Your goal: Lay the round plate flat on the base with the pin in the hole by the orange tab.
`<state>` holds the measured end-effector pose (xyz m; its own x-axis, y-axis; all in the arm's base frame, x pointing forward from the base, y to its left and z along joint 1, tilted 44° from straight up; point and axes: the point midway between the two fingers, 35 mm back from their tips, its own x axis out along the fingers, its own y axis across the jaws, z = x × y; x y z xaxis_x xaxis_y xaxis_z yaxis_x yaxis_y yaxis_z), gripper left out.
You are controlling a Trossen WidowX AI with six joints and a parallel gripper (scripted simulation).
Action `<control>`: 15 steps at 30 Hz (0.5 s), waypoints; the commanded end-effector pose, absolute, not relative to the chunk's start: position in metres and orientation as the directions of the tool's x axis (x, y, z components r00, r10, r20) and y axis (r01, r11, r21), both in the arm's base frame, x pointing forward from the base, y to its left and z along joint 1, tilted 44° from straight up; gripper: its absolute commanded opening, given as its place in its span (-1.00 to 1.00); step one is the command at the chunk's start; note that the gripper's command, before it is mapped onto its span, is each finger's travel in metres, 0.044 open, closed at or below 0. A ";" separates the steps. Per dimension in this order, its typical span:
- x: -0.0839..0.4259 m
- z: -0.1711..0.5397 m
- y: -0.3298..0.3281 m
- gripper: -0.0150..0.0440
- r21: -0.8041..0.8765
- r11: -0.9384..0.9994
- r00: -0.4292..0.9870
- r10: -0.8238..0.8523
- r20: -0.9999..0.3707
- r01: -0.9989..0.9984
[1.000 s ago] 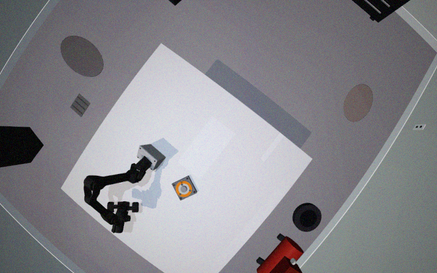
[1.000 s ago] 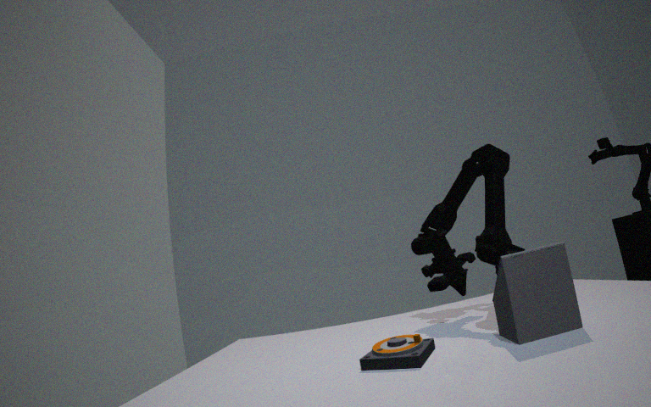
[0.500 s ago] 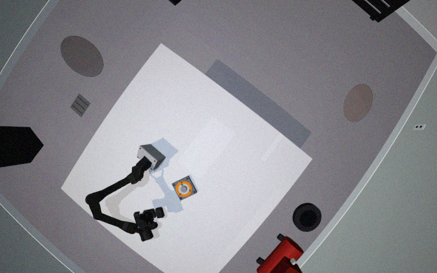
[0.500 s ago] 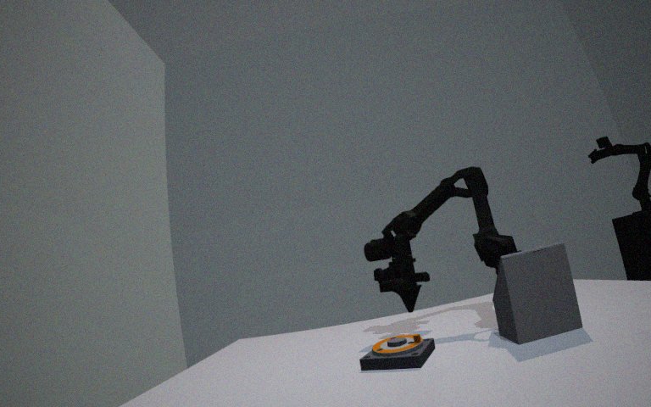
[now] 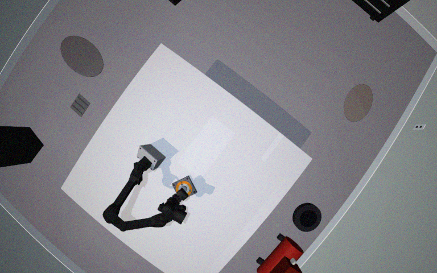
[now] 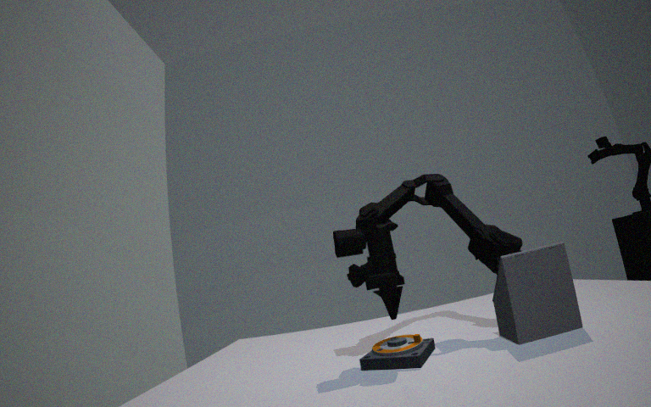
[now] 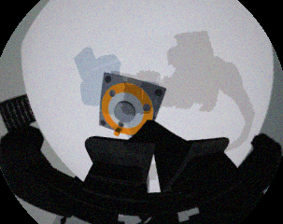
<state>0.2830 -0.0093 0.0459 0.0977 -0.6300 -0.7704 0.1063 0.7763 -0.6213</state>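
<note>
The round plate (image 5: 190, 186) (image 6: 394, 350) (image 7: 105, 107), with an orange ring, sits around the grey post (image 6: 396, 342) (image 7: 125, 110) on the dark square base (image 6: 389, 364) (image 7: 150, 90). Its orange tab (image 6: 416, 337) (image 7: 117, 133) is at the ring's lower edge in the wrist view and at the right, towards the arm's mount, in the exterior view. Small dark spots show on the plate; which is the hole or pin I cannot tell. The plate's exact tilt is unclear. My gripper (image 5: 182, 193) (image 6: 393, 317) (image 7: 149, 122) is shut and empty, pointing down above the plate, not touching it.
The grey wedge-shaped mount (image 5: 153, 152) (image 6: 536, 297) carries the arm and stands on the white table (image 5: 119, 111) (image 6: 278, 373). Beyond the table, a black round bin (image 5: 306, 216) and a red machine (image 5: 283, 252) stand on the floor.
</note>
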 end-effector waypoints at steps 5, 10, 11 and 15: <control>0.252 -0.004 0.057 -0.49 -0.685 0.723 0.094 -0.678 -0.729 -0.095; 0.248 -0.008 0.061 -0.49 -0.691 0.714 0.097 -0.685 -0.722 -0.112; 0.248 -0.009 0.061 -0.49 -0.691 0.714 0.097 -0.685 -0.722 -0.112; 0.251 -0.021 0.050 -0.49 -0.691 0.714 0.097 -0.684 -0.723 -0.112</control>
<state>0.2516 0.0570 -0.0116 0.1006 -0.6781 -0.7281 -0.1011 0.7211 -0.6855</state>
